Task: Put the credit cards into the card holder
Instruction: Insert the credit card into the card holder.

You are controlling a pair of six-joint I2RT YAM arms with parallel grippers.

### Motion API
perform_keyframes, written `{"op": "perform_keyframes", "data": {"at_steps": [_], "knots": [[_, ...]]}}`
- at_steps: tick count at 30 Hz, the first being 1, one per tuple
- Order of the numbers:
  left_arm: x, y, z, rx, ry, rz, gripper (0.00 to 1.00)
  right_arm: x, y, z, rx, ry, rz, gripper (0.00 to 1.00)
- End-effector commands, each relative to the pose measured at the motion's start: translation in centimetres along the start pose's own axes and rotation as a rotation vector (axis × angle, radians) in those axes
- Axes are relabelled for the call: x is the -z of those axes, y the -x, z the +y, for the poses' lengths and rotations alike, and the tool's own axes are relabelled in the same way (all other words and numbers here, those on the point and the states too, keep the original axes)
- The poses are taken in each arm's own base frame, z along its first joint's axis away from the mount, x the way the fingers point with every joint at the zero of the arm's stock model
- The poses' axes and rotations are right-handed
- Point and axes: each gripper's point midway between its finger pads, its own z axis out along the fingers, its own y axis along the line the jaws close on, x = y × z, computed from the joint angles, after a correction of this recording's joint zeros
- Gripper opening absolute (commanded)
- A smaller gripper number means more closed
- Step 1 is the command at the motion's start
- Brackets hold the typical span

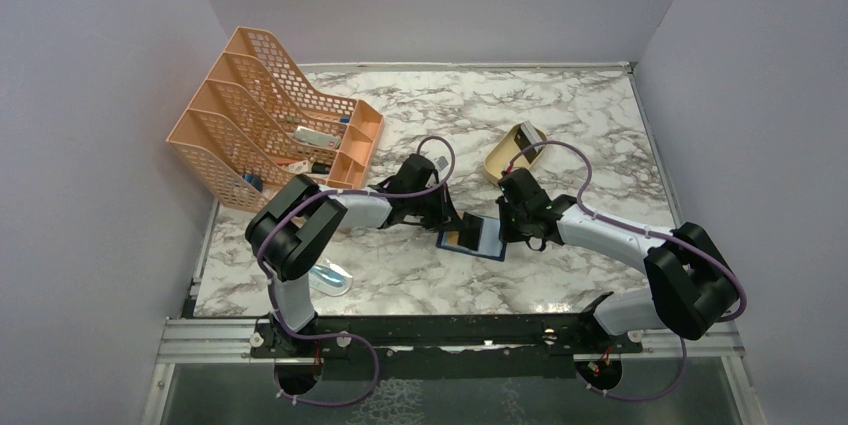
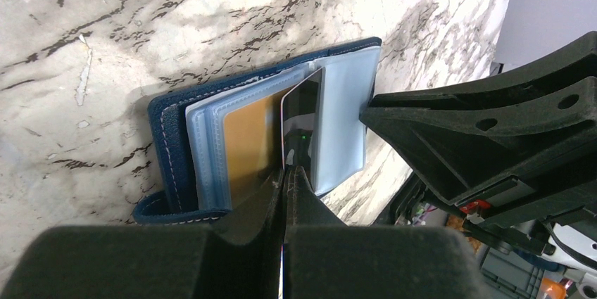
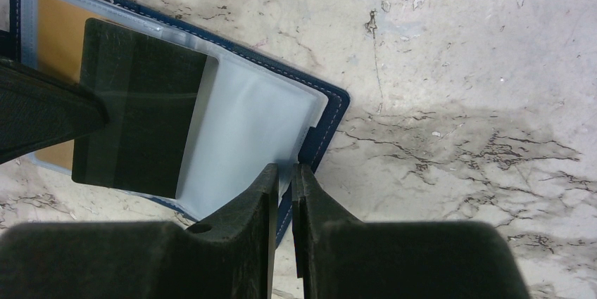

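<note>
The navy card holder (image 1: 487, 242) lies open on the marble table between my two grippers. My left gripper (image 2: 287, 172) is shut on a dark grey credit card (image 2: 303, 126), held on edge with its far end at the clear inner pockets. A yellow-gold card (image 2: 246, 144) sits inside a clear pocket of the holder (image 2: 165, 137). In the right wrist view the grey card (image 3: 137, 126) overlaps the gold card (image 3: 56, 28). My right gripper (image 3: 285, 169) is shut on the right edge of the holder (image 3: 331, 112), pinning it.
An orange mesh file rack (image 1: 270, 120) stands at the back left. A tan oval tray (image 1: 515, 150) with a pale card in it sits just behind the right gripper. A blue-patterned packet (image 1: 330, 277) lies near the left arm's base. Walls close in on three sides.
</note>
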Motion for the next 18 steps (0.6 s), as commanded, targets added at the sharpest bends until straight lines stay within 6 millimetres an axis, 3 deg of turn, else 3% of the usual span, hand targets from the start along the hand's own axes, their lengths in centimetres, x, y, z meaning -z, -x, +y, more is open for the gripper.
{"op": "perform_keyframes", "data": {"at_steps": [1, 18], "knots": [[-0.9, -0.9, 1.8, 0.022, 0.052, -0.006, 0.0, -0.1, -0.2, -0.1, -0.023, -0.01, -0.001, 0.13], [-1.3, -1.5, 1.8, 0.005, 0.05, 0.011, 0.01, 1.2, 0.9, 0.4, -0.069, 0.0, -0.024, 0.23]]}}
